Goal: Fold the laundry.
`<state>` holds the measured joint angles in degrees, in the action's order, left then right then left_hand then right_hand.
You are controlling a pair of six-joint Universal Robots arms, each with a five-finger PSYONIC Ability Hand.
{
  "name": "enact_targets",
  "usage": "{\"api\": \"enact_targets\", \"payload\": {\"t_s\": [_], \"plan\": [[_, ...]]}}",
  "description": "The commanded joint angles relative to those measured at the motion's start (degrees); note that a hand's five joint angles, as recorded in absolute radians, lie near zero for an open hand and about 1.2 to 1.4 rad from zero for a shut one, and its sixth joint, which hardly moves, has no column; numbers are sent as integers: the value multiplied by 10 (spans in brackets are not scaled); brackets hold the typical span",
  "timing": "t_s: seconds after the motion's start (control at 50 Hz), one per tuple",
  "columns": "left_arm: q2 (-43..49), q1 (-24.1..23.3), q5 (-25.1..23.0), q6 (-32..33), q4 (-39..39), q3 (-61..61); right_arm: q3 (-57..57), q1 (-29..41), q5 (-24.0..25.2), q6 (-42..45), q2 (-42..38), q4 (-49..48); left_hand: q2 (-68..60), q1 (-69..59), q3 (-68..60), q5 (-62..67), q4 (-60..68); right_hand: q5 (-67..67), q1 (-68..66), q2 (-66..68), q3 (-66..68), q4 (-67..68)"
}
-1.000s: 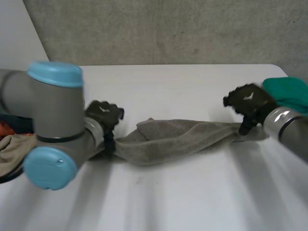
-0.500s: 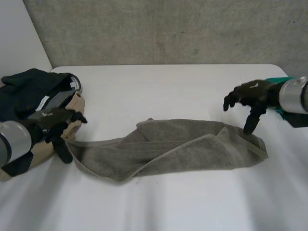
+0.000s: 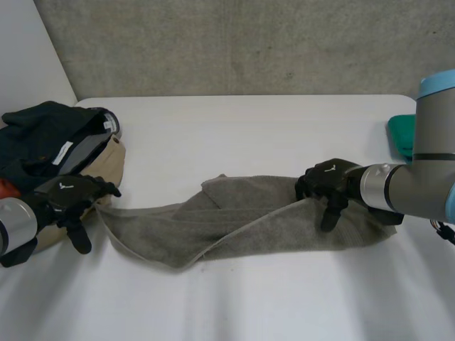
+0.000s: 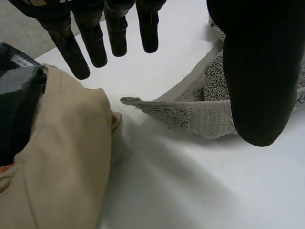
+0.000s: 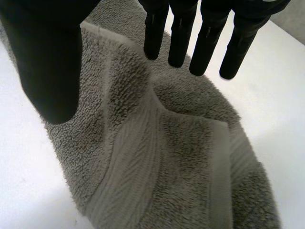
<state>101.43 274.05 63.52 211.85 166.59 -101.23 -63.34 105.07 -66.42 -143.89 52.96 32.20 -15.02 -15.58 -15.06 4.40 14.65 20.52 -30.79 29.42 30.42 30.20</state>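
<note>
A grey towel (image 3: 249,220) lies crumpled lengthwise across the middle of the white table (image 3: 234,128). My left hand (image 3: 67,195) hovers open just off the towel's left end. In the left wrist view its fingers (image 4: 90,38) are straight, and the towel's hemmed corner (image 4: 200,119) lies flat on the table between them and the thumb, untouched. My right hand (image 3: 328,183) is over the towel's right part, fingers pointing down at it. In the right wrist view that hand (image 5: 47,57) is open above the towel's folded layers (image 5: 157,157), holding nothing.
A pile of clothes sits at the table's left edge: a dark garment (image 3: 50,128) on top of a tan one (image 3: 110,160), the tan one (image 4: 62,157) close beside my left hand. A green cloth (image 3: 402,135) lies at the far right edge.
My right hand has moved inward from the towel's right end to above its right part. My left hand has let go of the towel's left end and drawn back a little toward the clothes pile.
</note>
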Motion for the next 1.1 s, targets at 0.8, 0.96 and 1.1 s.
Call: {"api": "enact_targets", "payload": {"t_s": [0.8, 0.96, 1.1], "plan": [[-183, -141, 133, -99, -135, 183, -118, -123, -33, 183, 381, -50, -650, -644, -649, 656, 653, 495, -492, 506, 496, 498], [9, -176, 207, -59, -89, 250, -87, -81, -74, 238, 222, -63, -650, -644, -649, 656, 653, 495, -492, 506, 496, 498], [141, -199, 239, -26, 41, 384, 47, -41, -129, 223, 82, -139, -650, -644, -649, 656, 653, 495, -492, 506, 496, 498]]}}
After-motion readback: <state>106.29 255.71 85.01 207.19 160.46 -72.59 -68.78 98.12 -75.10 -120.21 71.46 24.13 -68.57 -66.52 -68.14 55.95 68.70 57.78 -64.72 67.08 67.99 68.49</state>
